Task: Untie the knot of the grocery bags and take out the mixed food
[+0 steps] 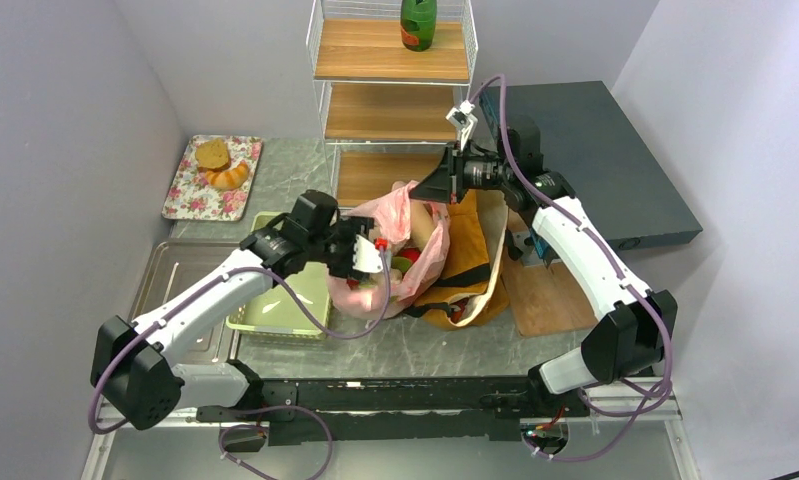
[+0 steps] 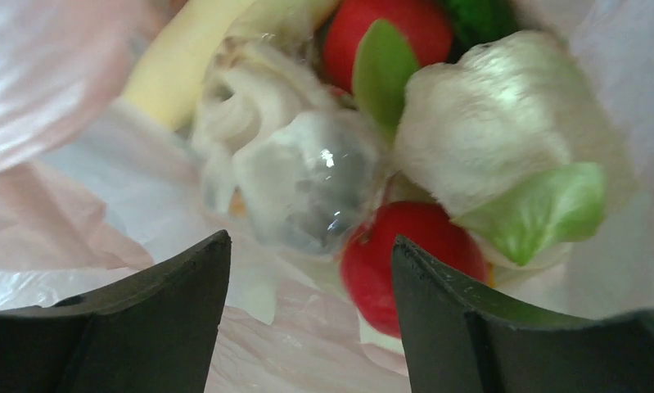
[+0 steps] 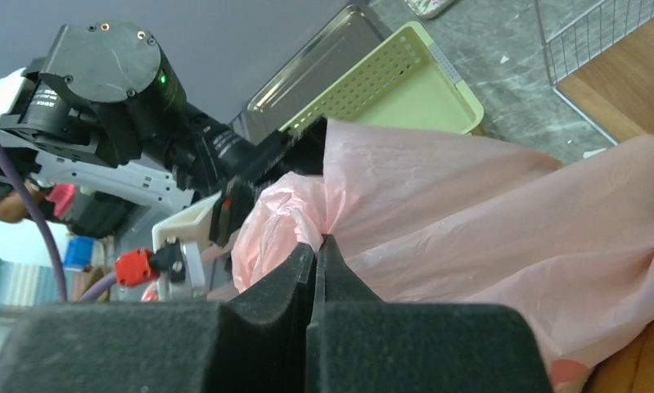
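At mid-bench (image 1: 375,350), just in front of the shelf (image 1: 390,110), the pink bag (image 1: 427,258) lies to the left of the tote (image 1: 470,255), with the basket (image 1: 275,315) beside it on the left. The right hand (image 3: 317,246) is pressed together on a gathered fold of the pink film and lifts that side. The left hand (image 2: 311,246) is spread wide, its tips at the bag's mouth. It faces a red fruit (image 2: 405,266), a pale cabbage (image 2: 487,131) and something wrapped in clear film (image 2: 307,180).

The bag's mouth looks open, so the step in hand seems to be taking food out. Several things could spoil it:

- **Film caught in the grip.** Loose pink film lies between the left hand's tips and the fruit. If the hand closes now, it would likely pinch plastic along with the food, and the whole bag would drag when it pulls back.
- **Tearing.** The film is thin and already bunched tight at the right hand's pinch. A hard pull there, or opposing pulls from both arms, could rip it.
- **Slipping and rolling.** The red fruit is round and smooth, so an off-centre grip may squirt it deeper into the bag or out onto the bench.
- **Collision.** The two hands work near each other, so a careless lift risks a knock.
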### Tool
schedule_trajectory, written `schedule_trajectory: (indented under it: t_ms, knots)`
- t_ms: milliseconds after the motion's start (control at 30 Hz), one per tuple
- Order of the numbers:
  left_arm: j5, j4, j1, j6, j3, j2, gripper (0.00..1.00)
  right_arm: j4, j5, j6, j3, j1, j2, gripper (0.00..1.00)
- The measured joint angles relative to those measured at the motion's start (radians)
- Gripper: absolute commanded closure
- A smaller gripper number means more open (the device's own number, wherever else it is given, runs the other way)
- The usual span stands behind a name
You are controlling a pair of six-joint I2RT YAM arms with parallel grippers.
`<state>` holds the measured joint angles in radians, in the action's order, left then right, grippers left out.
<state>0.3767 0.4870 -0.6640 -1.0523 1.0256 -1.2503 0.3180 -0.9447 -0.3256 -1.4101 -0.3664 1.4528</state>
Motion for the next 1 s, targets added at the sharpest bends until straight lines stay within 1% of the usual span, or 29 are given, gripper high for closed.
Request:
schedule_trajectory:
  t_ms: [100,300,433,500,533,567,633,667,733,767,800,867,1000]
  knots:
    - [-0.002,-0.032,0.041,-0.008,-0.001,-0.003,0.23,-0.036,-0.009,-0.059,0.026,0.01,0.002,1.0]
    - [0.102,-0.104,0.039,-0.028,-0.028,-0.016,0.22,-0.18,-0.016,-0.178,0.117,0.013,0.008,1.0]
    - [0.123,-0.16,0.034,-0.023,-0.028,-0.082,0.22,-0.213,-0.022,-0.196,0.127,0.013,0.018,1.0]
    - [0.113,-0.185,0.031,-0.017,-0.026,-0.134,0.25,-0.223,-0.025,-0.201,0.129,0.013,0.018,1.0]
    - [0.104,-0.195,0.029,-0.015,-0.021,-0.16,0.31,-0.231,-0.025,-0.205,0.13,0.013,0.018,1.0]
    - [0.093,-0.2,0.029,-0.013,-0.013,-0.18,0.41,-0.238,-0.025,-0.209,0.134,0.013,0.018,1.0]
    - [0.068,-0.202,0.027,-0.011,0.004,-0.204,0.67,-0.246,-0.025,-0.218,0.145,0.014,0.018,1.0]
    - [0.062,-0.19,0.025,-0.015,0.008,-0.208,0.77,-0.251,-0.024,-0.222,0.151,0.014,0.018,1.0]
    - [0.064,-0.164,0.023,-0.009,0.009,-0.195,0.92,-0.258,-0.024,-0.225,0.161,0.014,0.018,1.0]
    - [0.071,-0.15,0.022,-0.007,0.01,-0.18,0.98,-0.259,-0.025,-0.226,0.162,0.014,0.018,1.0]
    - [0.084,-0.128,0.022,0.002,0.013,-0.158,1.0,-0.261,-0.025,-0.225,0.162,0.014,0.018,1.0]
    - [0.128,-0.083,0.021,0.032,0.027,-0.096,1.0,-0.263,-0.025,-0.22,0.162,0.014,0.018,1.0]
    - [0.246,-0.012,0.011,0.137,0.137,0.022,1.0,-0.254,-0.024,-0.193,0.157,0.014,0.029,1.0]
